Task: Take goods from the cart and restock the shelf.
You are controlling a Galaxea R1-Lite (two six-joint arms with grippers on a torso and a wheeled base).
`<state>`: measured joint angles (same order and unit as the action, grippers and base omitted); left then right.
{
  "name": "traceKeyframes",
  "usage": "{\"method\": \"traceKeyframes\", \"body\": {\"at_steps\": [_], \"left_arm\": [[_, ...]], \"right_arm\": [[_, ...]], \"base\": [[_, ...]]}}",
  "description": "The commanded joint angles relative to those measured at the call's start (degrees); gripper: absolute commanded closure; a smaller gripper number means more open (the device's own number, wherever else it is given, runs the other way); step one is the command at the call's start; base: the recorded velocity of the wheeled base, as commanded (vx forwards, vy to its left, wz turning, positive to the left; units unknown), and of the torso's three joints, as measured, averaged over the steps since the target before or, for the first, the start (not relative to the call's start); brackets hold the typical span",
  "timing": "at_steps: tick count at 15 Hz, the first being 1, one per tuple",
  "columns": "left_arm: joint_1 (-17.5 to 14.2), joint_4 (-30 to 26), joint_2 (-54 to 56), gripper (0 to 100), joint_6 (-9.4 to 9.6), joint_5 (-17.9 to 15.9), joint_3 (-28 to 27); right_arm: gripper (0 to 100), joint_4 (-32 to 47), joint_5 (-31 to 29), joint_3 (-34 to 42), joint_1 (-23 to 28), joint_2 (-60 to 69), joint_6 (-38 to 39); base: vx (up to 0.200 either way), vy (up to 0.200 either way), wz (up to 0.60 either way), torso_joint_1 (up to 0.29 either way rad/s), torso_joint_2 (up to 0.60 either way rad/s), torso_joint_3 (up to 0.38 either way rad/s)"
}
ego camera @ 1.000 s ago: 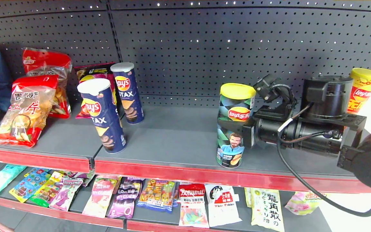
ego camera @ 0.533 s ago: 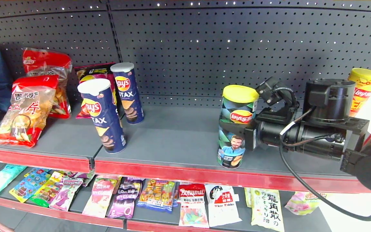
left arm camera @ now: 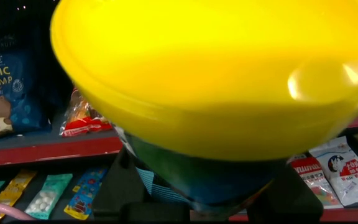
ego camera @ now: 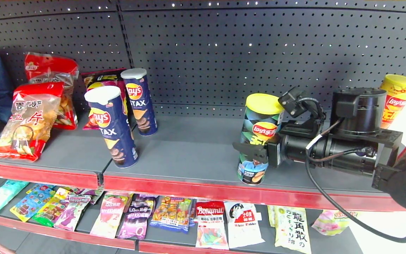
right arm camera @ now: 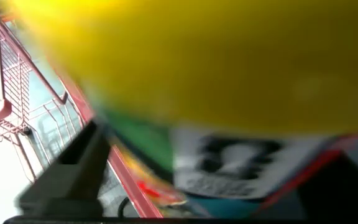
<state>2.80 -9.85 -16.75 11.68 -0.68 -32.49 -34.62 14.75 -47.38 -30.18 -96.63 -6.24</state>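
The yellow-lidded chip can (ego camera: 261, 123) stands on the grey shelf (ego camera: 189, 148) close to the red front edge, toward 4 o'clock in the head view. Its label has a geometric pattern, a round red-and-yellow logo and a drawn man. The right gripper (ego camera: 249, 150) comes at its middle from 3 o'clock; if it presses the can, I cannot tell. The left gripper (left arm camera: 197, 199) has its fingers (left arm camera: 114, 196) closed on a second yellow-lidded can (left arm camera: 216, 74). Two dark blue cans (ego camera: 113, 130) stand at 9 o'clock of the first can, and a yellow can (ego camera: 398, 97) at 2 o'clock. A pink wire cart (right arm camera: 8, 106) shows in the right wrist view.
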Motion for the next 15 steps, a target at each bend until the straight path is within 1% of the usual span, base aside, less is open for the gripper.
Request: {"method": "traceKeyframes", "body": {"at_steps": [1,3,5,8,10,15], "left_arm": [[0.10,0.01,-0.13,100,0.01,-0.02,0.06],[0.01,0.01,-0.21,100,0.01,-0.02,0.06],[0.01,0.01,-0.04,100,0.01,-0.11,0.14],[0.01,0.01,-0.04,100,0.01,-0.11,0.23],[0.01,0.01,-0.04,100,0.01,-0.20,0.23],[0.10,0.09,0.05,100,0.01,-0.28,0.06]], "right_arm": [[0,-0.27,-0.07,0.19,-0.05,0.57,-0.09],[0,-0.27,-0.25,1.77,-0.05,2.33,-0.17],[0,-0.27,-0.51,5.46,0.21,5.32,-0.17],[0,-0.27,-0.60,8.71,0.39,7.87,-0.09],[0,-0.27,-1.92,10.73,0.65,10.33,-0.17],[0,-0.10,-5.17,19.26,0.30,25.36,-0.88]], "base": [[0.000,0.000,0.00,0.000,0.00,0.000],[0.000,0.000,0.00,0.000,0.00,0.000],[0.000,0.000,0.00,0.000,0.00,0.000],[0.000,0.000,0.00,0.000,0.00,0.000],[0.000,0.000,0.00,0.000,0.00,0.000],[0.000,0.000,0.00,0.000,0.00,0.000]]}}
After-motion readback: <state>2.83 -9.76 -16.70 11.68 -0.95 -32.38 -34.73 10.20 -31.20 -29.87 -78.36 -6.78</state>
